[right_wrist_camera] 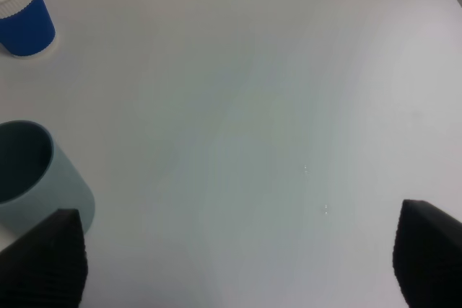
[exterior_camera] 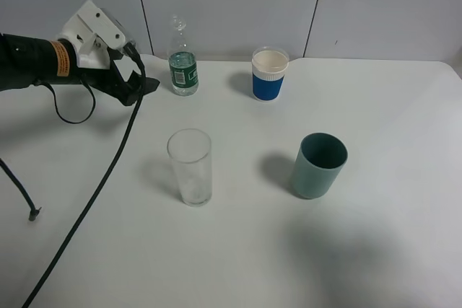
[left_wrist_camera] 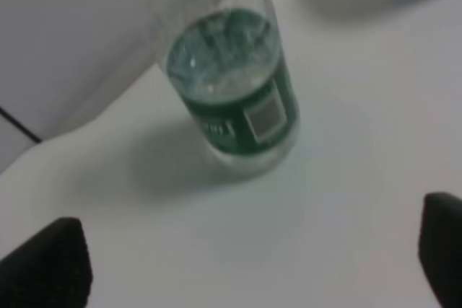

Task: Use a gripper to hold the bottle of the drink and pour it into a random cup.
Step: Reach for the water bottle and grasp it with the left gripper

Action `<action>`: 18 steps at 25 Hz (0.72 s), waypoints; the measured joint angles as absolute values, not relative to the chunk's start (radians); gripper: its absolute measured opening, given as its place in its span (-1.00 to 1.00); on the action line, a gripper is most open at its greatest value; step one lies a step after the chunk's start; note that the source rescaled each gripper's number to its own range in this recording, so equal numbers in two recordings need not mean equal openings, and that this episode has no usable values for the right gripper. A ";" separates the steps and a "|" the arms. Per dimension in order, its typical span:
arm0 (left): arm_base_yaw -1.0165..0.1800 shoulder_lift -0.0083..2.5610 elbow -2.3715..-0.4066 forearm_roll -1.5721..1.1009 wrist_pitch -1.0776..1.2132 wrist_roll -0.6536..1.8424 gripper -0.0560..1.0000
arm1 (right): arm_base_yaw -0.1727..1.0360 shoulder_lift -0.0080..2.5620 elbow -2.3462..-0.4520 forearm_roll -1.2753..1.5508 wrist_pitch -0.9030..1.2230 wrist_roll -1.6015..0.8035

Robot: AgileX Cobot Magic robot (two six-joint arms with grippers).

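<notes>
**Overhead view, left to right.** At the far left we see the left hand [exterior_camera: 137, 86], black with a white bracket and an orange label. It is held above the table [exterior_camera: 238, 265], with its fingers [left_wrist_camera: 47, 265] spread and nothing between them. A black cable [exterior_camera: 94, 192] trails from it across the table. Just to its right, and not touching it, the bottle [exterior_camera: 183, 68] stands upright near the back edge, holding clear liquid and wearing a green-and-white label. Nearer the front we find the glass [exterior_camera: 190, 167], upright and clear. Further right stand a blue cup [exterior_camera: 269, 76] with a white rim, at the back, and a teal cup [exterior_camera: 317, 166] in front. The right hand [right_wrist_camera: 238, 257] shows only in its wrist view, with its fingers spread wide and the teal cup beside one of them.
</notes>
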State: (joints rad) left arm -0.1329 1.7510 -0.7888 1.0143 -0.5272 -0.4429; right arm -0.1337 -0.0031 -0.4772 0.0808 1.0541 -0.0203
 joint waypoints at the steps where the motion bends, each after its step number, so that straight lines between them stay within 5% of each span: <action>1: -0.125 1.764 -0.800 1.033 -0.545 -0.460 0.75 | -0.134 -0.003 -0.477 0.081 1.054 -0.020; 18: -0.091 2.044 -1.017 1.110 -0.806 -0.482 0.75 | -0.134 -0.003 -0.477 0.081 1.054 -0.020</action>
State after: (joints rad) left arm -0.0912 2.0444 -1.0171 1.1105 -0.8056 -0.4816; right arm -0.1337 -0.0031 -0.4772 0.0808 1.0541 -0.0203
